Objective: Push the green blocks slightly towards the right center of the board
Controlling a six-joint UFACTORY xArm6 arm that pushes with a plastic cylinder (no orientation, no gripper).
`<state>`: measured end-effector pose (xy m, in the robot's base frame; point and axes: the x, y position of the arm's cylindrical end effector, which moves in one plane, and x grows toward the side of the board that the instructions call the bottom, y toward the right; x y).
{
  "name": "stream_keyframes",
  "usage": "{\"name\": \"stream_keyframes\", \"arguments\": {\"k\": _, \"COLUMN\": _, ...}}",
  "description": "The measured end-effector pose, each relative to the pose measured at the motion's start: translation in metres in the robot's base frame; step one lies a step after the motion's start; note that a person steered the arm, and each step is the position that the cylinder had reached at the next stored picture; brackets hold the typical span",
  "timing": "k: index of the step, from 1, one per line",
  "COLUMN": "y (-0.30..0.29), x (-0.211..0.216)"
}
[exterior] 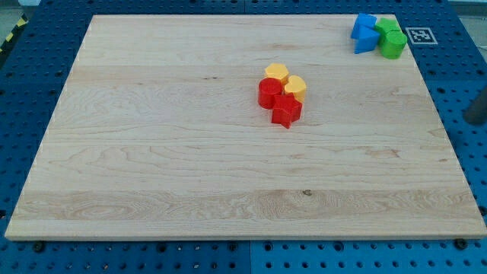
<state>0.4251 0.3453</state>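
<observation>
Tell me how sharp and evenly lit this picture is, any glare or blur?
Camera view: even, soft light over the pale wooden board, no glare, only faint shadows beside the red blocks and green blocks; a dark blurred shape sits at the view's right edge, too smeared to identify; my tip isn't clearly visible.

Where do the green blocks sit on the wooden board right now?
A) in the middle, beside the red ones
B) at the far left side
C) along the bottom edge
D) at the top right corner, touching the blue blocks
D: the green blocks sit at the view's top right corner of the board, pressed against the blue blocks.
</observation>
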Motion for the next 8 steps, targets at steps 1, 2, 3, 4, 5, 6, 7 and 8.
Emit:
{"name": "stream_keyframes", "arguments": {"k": 1, "y": -0.008, "x": -0.082}}
{"name": "stream_keyframes", "arguments": {"k": 2, "y": -0.027, "x": -0.152}}
{"name": "stream_keyframes", "arguments": {"k": 3, "y": -0.042, "x": -0.214}}
{"name": "stream_keyframes", "arguments": {"k": 4, "y": -0.064, "x": -0.234}}
{"name": "stream_keyframes", "arguments": {"k": 5, "y": -0.085, "x": -0.233}}
{"name": "stream_keyframes", "arguments": {"k": 6, "y": -0.085, "x": -0.233}}
{"name": "stream_keyframes", "arguments": {"k": 7, "y": -0.085, "x": -0.233}}
{"name": "stream_keyframes", "arguments": {"k": 8, "y": -0.085, "x": -0.229}}
